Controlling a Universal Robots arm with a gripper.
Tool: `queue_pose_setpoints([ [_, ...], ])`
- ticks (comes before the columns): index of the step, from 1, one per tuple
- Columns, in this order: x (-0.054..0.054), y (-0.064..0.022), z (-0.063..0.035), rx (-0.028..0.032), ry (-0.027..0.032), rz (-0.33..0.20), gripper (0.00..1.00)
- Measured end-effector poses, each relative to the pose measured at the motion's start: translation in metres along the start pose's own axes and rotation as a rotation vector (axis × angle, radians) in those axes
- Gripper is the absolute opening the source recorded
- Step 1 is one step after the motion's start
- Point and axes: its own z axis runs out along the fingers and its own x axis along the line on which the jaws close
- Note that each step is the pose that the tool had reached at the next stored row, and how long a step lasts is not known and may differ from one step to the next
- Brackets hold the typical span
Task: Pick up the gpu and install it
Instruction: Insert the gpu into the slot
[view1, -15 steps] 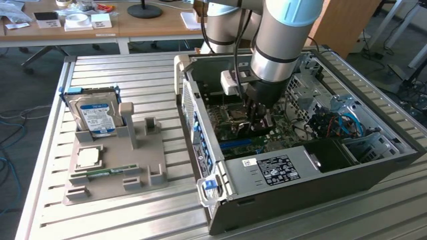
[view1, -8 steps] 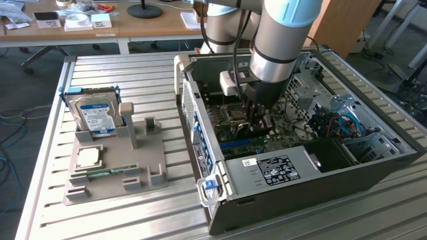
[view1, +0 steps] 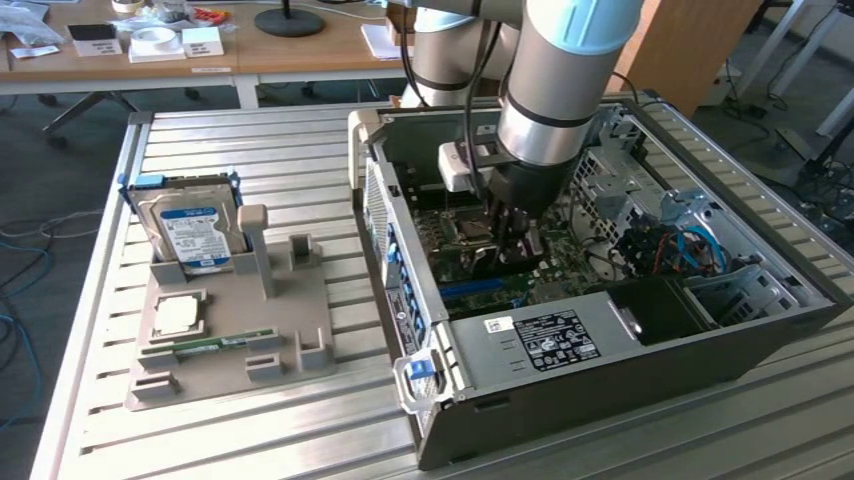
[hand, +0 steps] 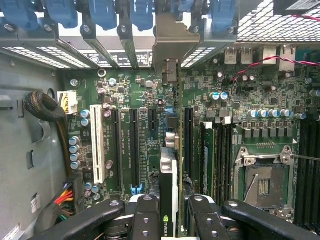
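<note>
Pincer (hand: 172, 202) is partly closed, clamped on the gpu (hand: 168, 172). The card sits edge-on between the two fingers (hand: 145, 220) and runs out ahead of them, over the motherboard (hand: 145, 90). In the exterior view the pincer (view1: 514, 240) is down inside the open computer case (view1: 587, 350) on the counter (view1: 267, 430). The gpu hangs just under it, close to the board. Can't tell whether the card's bottom edge is touching a slot yet.

Risks, my read:
- Card edge may not line up with its slot. The long black slots (hand: 134, 150) lie just to one side of the pincer, and pushing down off-line would jam the contacts against the slot wall or the board.
- The far end of the card is near the rear row of blue clips (hand: 102, 12) ahead of the pincer. The end bracket could snag there and tip the card.
- The grip is on a thin edge, so the card could pivot or slip between the fingers under push force.
- The upright memory stick (hand: 207, 155) stands near on the other side, so sideways drift could knock it.
</note>
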Motion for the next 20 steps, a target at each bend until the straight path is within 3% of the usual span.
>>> queue_pose_setpoints([
  [8, 0.0000, 0.0002, 0.0001, 0.0001, 0.0003, 0.003, 0.27],
  [13, 0.0000, -0.0004, 0.0001, -0.0049, 0.0048, 0.003, 0.27],
  [20, -0.0001, -0.0005, 0.0003, -0.0049, 0.0048, 0.003, 0.27],
])
